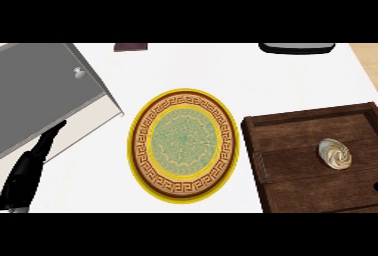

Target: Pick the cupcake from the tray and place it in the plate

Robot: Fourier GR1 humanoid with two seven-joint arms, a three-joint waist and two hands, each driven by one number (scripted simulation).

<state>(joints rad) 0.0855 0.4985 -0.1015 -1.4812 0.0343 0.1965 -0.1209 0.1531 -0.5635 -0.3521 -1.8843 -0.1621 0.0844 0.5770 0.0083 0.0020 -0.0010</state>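
The robot's left hand (28, 167) shows, at the lower left edge of the head view; it is glossy black, broad and rounded at the palm; it narrows to slim, tapering black fingers (53, 132) with smooth surfaces.

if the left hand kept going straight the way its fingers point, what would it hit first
The left hand points up and slightly right, toward the grey cabinet-like unit at the upper left. Its fingertip already overlaps that unit's lower edge, so it would likely meet that first, though their relative height is unclear.
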